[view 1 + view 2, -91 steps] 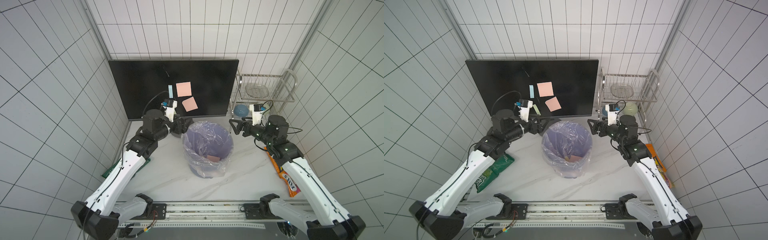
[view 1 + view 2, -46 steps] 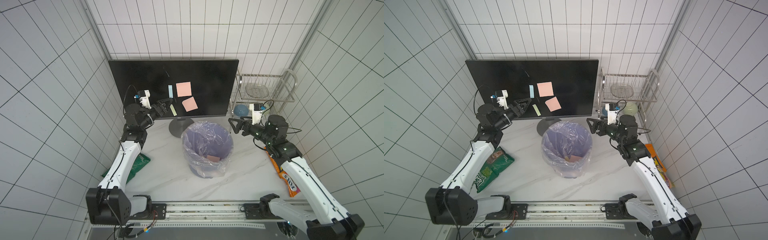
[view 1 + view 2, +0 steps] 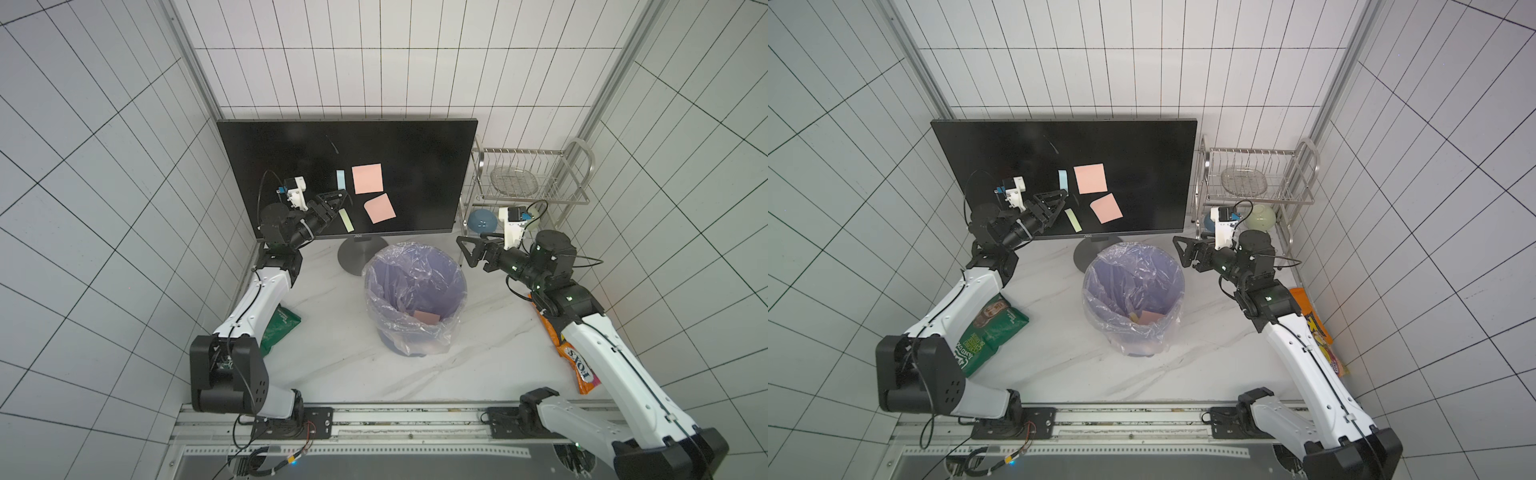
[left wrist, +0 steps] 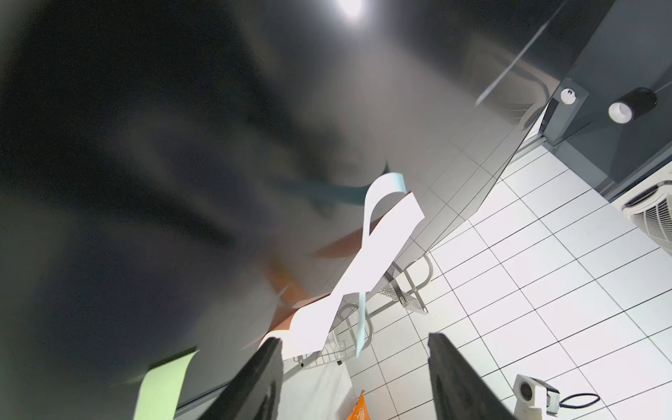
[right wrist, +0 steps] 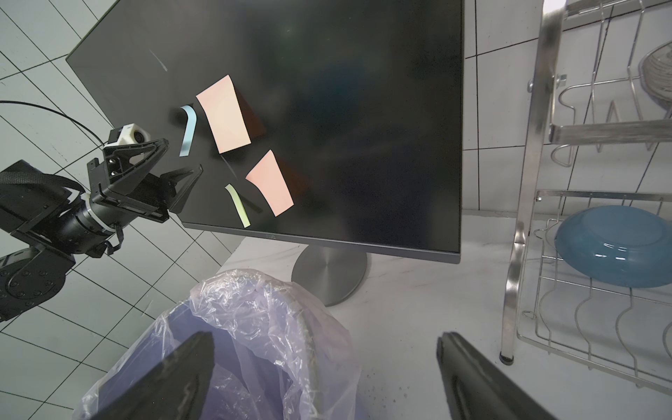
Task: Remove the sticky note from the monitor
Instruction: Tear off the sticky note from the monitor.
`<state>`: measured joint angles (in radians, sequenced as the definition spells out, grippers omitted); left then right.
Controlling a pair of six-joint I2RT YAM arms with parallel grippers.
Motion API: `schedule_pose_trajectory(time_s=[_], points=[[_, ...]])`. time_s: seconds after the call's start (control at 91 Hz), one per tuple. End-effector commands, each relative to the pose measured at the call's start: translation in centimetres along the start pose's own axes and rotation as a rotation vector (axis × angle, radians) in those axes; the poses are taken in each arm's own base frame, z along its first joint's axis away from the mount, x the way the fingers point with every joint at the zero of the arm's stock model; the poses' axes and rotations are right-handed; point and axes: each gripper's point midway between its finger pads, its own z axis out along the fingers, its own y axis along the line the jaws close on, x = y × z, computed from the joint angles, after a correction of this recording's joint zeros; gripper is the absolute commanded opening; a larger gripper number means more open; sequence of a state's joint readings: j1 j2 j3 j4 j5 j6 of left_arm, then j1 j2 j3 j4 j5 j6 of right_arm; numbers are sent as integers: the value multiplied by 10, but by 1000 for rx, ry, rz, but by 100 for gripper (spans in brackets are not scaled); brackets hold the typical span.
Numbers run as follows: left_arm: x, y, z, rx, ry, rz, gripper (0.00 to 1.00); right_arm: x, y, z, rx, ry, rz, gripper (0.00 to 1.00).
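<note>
The black monitor stands at the back and carries several sticky notes: a narrow blue note, a large pink note, a smaller pink note and a narrow green note. My left gripper is open close to the screen, just left of the blue and green notes, with nothing between its fingers. In the left wrist view the blue note's edge shows ahead of the gripper, and the green note lies off to one side. My right gripper hangs open and empty by the bin's right rim.
A purple bin lined with clear plastic stands in front of the monitor's round base, with a pink note inside. A wire dish rack with a blue bowl is at the back right. Snack bags lie left and right.
My left arm swung from the bin's rim up and left to the monitor, then reached toward the narrow notes, its jaws narrowing somewhat. The right arm stayed still.
</note>
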<state>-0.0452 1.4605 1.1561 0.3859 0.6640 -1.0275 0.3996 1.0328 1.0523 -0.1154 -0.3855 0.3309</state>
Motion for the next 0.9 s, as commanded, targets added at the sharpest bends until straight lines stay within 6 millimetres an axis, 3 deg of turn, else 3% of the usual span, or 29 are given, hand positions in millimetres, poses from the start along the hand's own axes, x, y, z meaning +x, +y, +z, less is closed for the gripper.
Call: schedule_pose_trajectory(time_s=[0.0, 0.209, 0.385, 0.715, 0.89], points=[[-10, -23, 7, 57, -26, 41, 56, -1, 6, -2, -24, -16, -2, 99], [-12, -21, 15, 54, -20, 36, 31, -3, 6, -8, -14, -25, -10, 99], [-12, -20, 18, 53, -10, 33, 0, -4, 6, -12, -4, -32, -18, 99], [10, -35, 4, 15, 19, 117, 0, -3, 5, -11, -4, -27, -16, 99], [52, -62, -9, -68, 112, 287, 0, -3, 5, -11, 1, -26, -21, 99]])
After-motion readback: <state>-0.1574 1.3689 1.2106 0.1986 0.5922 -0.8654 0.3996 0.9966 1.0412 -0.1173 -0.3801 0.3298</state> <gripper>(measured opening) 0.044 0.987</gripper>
